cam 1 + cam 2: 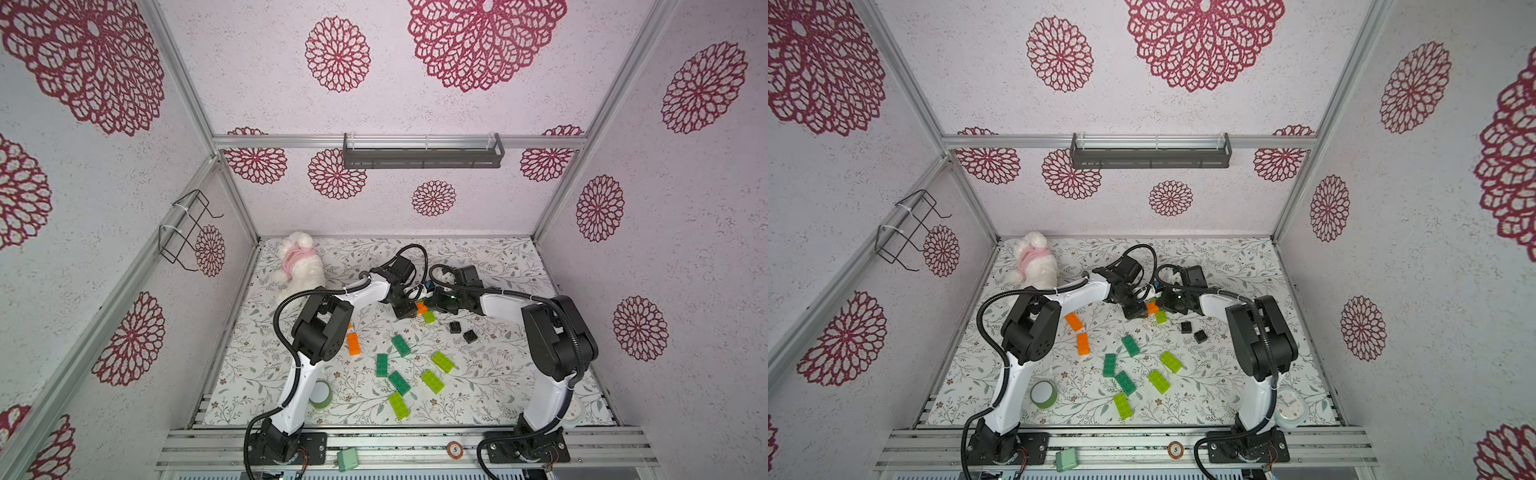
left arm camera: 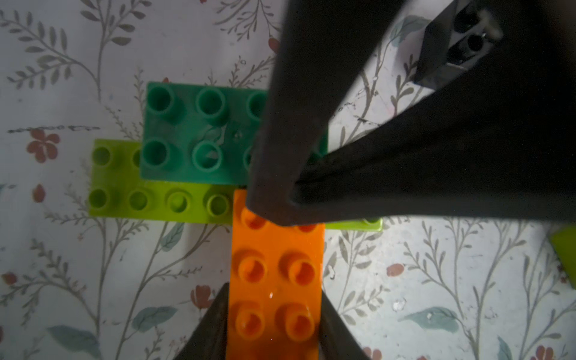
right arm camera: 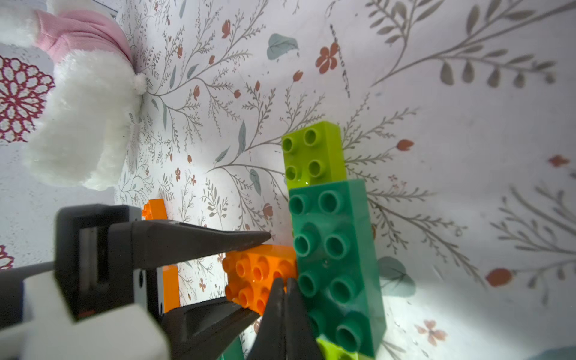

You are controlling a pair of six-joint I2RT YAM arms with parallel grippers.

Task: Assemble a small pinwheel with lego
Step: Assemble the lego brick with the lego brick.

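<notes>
A small lego stack sits mid-table: a lime brick (image 2: 149, 199) underneath, a dark green brick (image 2: 193, 134) pressed on it with an offset, and an orange brick (image 2: 276, 274) at right angles. My left gripper (image 2: 274, 302) is partly open around the orange brick, one finger on each long side. My right gripper (image 3: 285, 282) is shut and empty. Its tips rest on the seam between the orange brick (image 3: 255, 271) and the dark green brick (image 3: 336, 249). In both top views the two grippers meet over this stack (image 1: 424, 311).
Loose bricks lie nearer the front: orange (image 1: 354, 344), several dark green (image 1: 400, 345) and lime (image 1: 442, 361), two black (image 1: 455, 327). A plush bunny (image 1: 299, 266) sits back left. A green tape roll (image 1: 320, 394) is by the left arm and a mint box (image 1: 347, 459) is on the front rail.
</notes>
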